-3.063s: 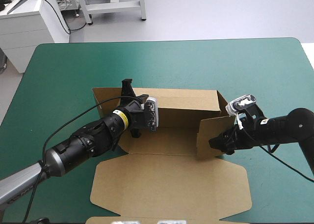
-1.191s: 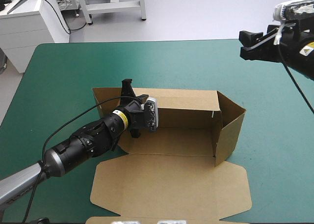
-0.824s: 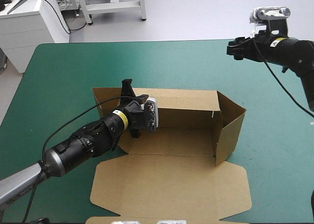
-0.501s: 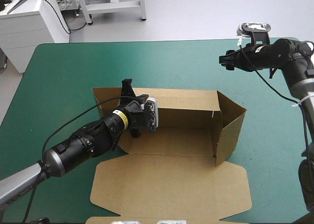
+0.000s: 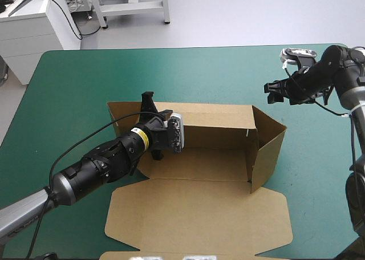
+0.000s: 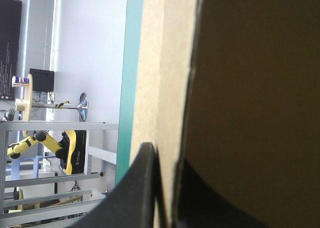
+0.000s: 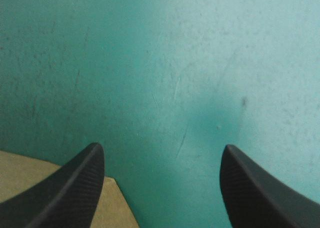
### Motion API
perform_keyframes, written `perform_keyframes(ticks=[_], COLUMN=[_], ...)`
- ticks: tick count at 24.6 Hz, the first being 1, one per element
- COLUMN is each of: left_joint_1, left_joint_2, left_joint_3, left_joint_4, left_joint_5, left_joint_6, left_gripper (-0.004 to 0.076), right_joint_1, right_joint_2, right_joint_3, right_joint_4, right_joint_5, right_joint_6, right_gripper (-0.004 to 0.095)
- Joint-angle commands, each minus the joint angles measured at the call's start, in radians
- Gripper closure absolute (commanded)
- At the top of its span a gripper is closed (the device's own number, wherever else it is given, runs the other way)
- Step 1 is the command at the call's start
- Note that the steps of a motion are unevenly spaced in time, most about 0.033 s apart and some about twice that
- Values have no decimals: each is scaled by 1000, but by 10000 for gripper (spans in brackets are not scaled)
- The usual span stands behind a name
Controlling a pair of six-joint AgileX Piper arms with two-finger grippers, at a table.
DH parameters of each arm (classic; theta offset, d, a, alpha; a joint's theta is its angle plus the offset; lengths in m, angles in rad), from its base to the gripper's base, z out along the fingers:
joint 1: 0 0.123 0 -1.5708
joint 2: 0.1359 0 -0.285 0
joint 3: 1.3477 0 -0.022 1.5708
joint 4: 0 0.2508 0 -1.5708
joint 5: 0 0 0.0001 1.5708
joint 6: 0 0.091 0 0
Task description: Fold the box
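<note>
- Occupying the middle of the teal-green cover [image 5: 85, 83], the box [image 5: 199, 157] sits as a part-formed tray: back wall [image 5: 217, 120] upright at 12 o'clock, one side wall [image 5: 268, 151] raised at 3 o'clock, lid [image 5: 194, 214] flat toward 6 o'clock.
- Left gripper [image 5: 153, 107]: clamped on the back wall near the box's 10 o'clock corner, one black finger [image 6: 140, 188] on each face of the board, all but closed.
- Right gripper [image 5: 269, 93]: at 2 o'clock from the box, apart from it, fingers spread wide over bare cover; a brown corner [image 7: 25, 170] shows beside one finger in its wrist view.
</note>
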Motion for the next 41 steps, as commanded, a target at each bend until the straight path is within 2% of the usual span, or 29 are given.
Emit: perform_keyframes(ticks=[1, 11, 16, 18, 20, 21, 24, 29, 33, 41], left_joint_1=[-13, -13, -13, -13, -13, -13, -13, -13, -13, -13], left_joint_2=[6, 6, 6, 6, 6, 6, 6, 6, 6, 6], left_joint_3=[7, 7, 7, 7, 7, 7, 7, 7, 7, 7], left_joint_4=[-85, -85, -85, -85, -80, -72, -67, -63, -63, -61], left_joint_5=[53, 55, 55, 55, 53, 53, 53, 53, 53, 53], left_joint_6=[-19, -19, -19, -19, -19, -19, -19, -19, -19, -19], left_gripper=[732, 732, 732, 732, 732, 732, 732, 732, 732, 732], right_joint_1=[-19, -19, -19, -19, -19, -19, -19, -19, -19, -19], right_joint_2=[-43, -77, -182, -241, -302, -334, -375, -405, -405, -405], right_joint_3=[-28, 126, 229, 303, 382, 429, 493, 550, 561, 561], right_joint_4=[22, 103, 162, 182, 243, 305, 388, 412, 426, 415], right_joint_5=[62, 58, 11, -43, -100, -130, -163, -165, -150, -45], right_joint_6=[-28, -97, -142, -182, -247, -330, -438, -537, -553, -564], right_gripper=[332, 331, 322, 305, 298, 297, 282, 254, 254, 254])
